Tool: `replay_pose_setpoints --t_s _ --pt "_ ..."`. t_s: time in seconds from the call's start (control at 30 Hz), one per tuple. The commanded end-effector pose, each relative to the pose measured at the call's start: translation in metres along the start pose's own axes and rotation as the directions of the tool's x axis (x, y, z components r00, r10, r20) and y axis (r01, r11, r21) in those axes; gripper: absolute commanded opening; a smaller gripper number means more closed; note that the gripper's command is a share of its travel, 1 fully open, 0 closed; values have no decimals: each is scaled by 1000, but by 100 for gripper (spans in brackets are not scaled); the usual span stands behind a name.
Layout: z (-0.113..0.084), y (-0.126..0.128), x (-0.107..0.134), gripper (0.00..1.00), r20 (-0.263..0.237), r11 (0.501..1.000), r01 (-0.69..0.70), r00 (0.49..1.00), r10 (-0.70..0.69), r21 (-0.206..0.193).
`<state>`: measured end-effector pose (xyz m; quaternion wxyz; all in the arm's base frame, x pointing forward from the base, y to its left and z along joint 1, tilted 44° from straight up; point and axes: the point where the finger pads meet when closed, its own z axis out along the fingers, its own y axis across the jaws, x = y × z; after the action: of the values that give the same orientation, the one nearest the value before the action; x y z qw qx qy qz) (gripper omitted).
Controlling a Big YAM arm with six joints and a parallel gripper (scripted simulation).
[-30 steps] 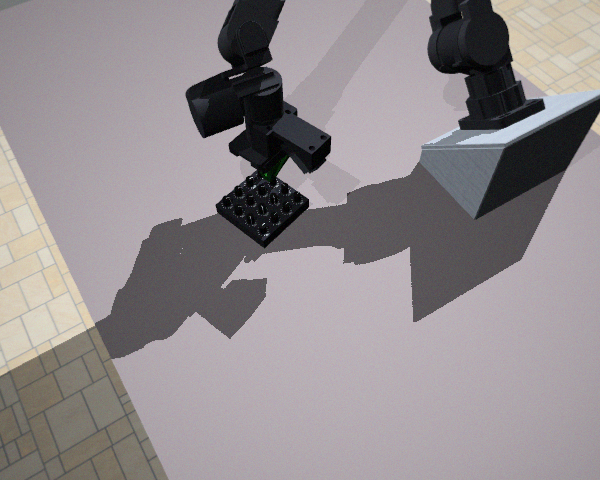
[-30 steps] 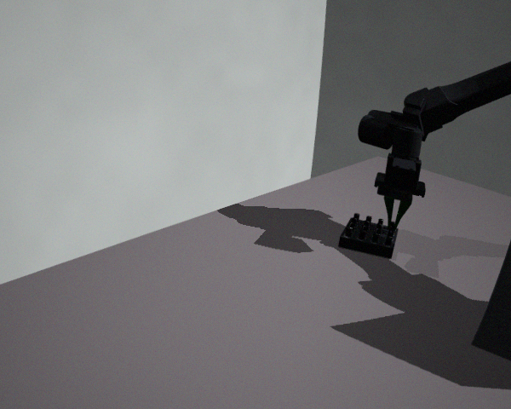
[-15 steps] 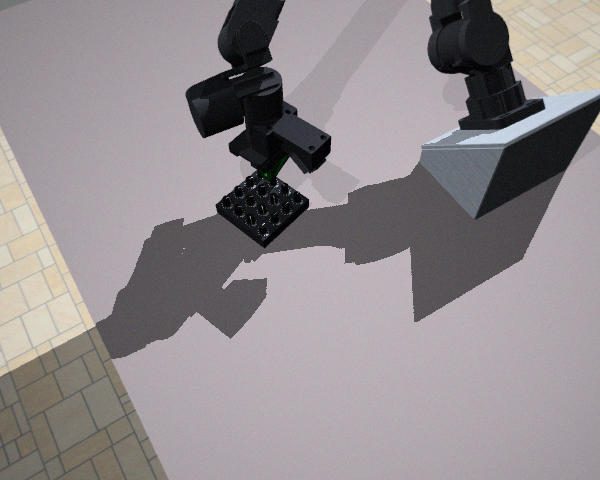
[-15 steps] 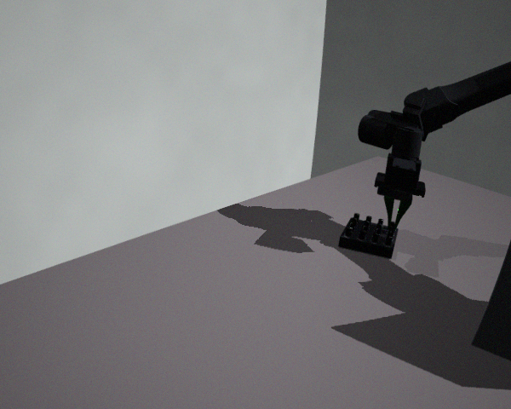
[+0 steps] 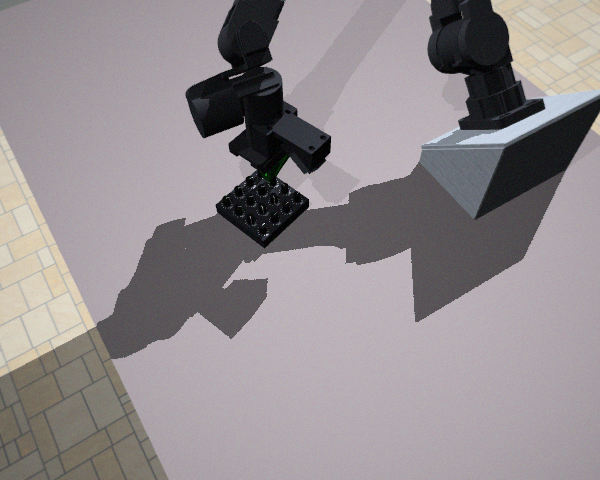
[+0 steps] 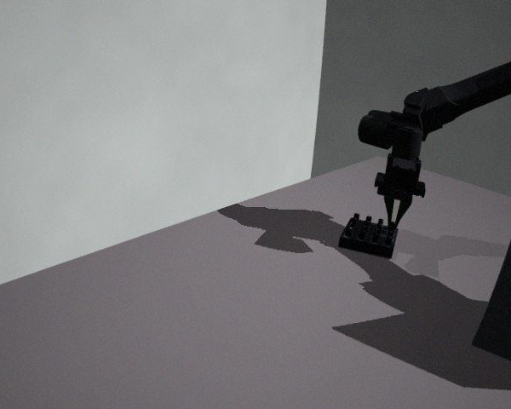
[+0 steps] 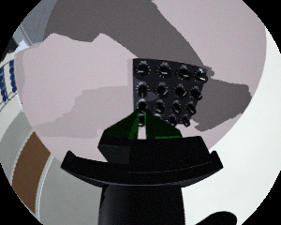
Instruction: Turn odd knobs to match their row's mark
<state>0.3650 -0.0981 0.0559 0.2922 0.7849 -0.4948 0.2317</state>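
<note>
gripper (image 5: 269,179) (image 6: 393,227) (image 7: 141,112) points down (fingers (image 5: 277,167) (image 6: 404,208) nearly together)

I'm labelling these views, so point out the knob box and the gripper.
Knob box (image 5: 264,242) (image 6: 364,248): top and exterior views, its side wall.
Gripper (image 6: 393,226) (image 7: 141,112): exterior and wrist views, midway between its fingertips.

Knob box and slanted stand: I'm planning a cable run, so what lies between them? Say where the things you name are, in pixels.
A broad dark shadow (image 5: 367,229) (image 6: 422,299) falls between the knob box (image 5: 286,222) (image 6: 365,248) (image 7: 152,80) and the stand (image 5: 453,170) (image 6: 507,303). The top view shows it best.
</note>
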Motion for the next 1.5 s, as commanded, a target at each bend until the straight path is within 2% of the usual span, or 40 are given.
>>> replay_pose_setpoints --t_s 0.0,0.4,0.93,1.47 --pt "1 -6 0 8 1 1000 -27 1000 27 9" --pt "1 -7 0 8 2 995 -96 995 96 9" --pt "0 -9 2 8 5 950 -311 950 311 14" --pt "-2 -13 5 8 11 799 -601 799 601 19"
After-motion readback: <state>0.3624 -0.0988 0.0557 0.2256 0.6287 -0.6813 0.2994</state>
